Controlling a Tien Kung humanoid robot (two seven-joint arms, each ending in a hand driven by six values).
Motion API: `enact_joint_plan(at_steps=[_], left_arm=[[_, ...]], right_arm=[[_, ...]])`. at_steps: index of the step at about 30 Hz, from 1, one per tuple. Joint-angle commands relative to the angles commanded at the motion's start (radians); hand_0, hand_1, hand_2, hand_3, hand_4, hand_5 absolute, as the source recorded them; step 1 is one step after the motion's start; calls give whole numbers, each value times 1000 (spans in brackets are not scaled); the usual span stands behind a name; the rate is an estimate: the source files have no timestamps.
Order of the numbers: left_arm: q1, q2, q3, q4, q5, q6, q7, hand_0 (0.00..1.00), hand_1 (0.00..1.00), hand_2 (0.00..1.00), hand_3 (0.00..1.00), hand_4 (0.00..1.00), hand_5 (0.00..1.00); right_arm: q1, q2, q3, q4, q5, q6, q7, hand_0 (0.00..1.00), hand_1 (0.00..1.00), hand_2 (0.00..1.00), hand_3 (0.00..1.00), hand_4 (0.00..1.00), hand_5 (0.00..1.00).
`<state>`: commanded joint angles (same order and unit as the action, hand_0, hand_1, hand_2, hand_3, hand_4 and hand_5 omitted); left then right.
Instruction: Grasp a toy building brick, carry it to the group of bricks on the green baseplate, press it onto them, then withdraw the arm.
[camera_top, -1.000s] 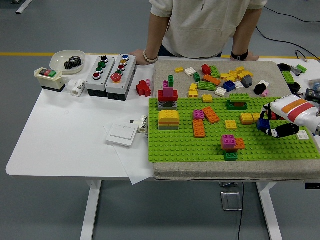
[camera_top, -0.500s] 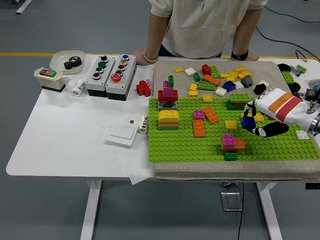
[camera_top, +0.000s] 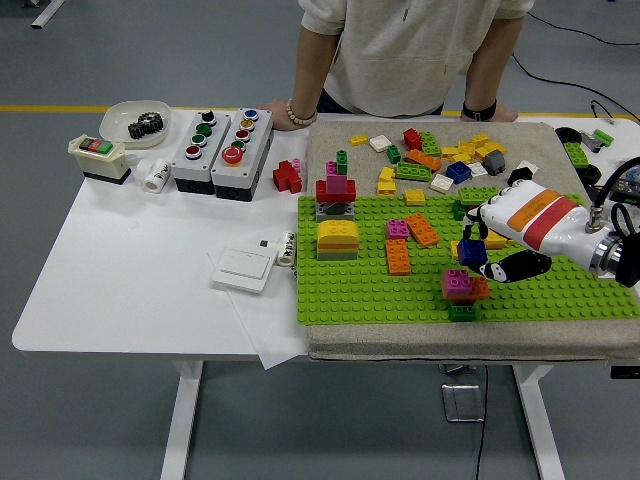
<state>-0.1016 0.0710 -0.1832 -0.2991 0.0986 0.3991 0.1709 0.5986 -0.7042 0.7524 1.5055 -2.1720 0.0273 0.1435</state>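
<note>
My right hand (camera_top: 480, 252) reaches in from the right over the green baseplate (camera_top: 400, 295), its fingers shut on a dark blue brick (camera_top: 472, 251). The brick hangs just up and right of a small stack (camera_top: 462, 287) of purple, orange and green bricks near the plate's front edge. More bricks stand on the plate: a yellow one on grey (camera_top: 337, 240), a red-and-purple tower (camera_top: 336, 195), and orange and pink ones (camera_top: 408, 240). The left hand is out of view.
Loose bricks (camera_top: 440, 155) are scattered on the grey mat behind the plate. A person stands at the far side, both hands resting on the table edge (camera_top: 300, 113). Button boxes (camera_top: 222, 150), a white switch (camera_top: 243, 268) and a bowl with a gear (camera_top: 135, 122) occupy the left.
My right hand has moved left across the plate with the blue brick in it, from near the right edge to just beside the purple-orange stack.
</note>
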Motion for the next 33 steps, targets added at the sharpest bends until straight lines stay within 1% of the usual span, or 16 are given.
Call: enact_joint_plan(at_steps=[13,23,33], left_arm=[[-1,1,-1,1,2,1,1,742,726,727,591,645,669],[-2,0,1,0,-3,2,-1,742,727,726,592,645,670],[-3,0,-3,0,4,1,3,742,726,726,592,645,669]], right_arm=[[13,5,-38,17,-6,16,7,184,375,484,505,720,403],[24,14,-58,-5,-19,13,20,182,376,483,501,752,431],[34,21,-67,-27,-29,9,29,182,377,485,502,753,433]])
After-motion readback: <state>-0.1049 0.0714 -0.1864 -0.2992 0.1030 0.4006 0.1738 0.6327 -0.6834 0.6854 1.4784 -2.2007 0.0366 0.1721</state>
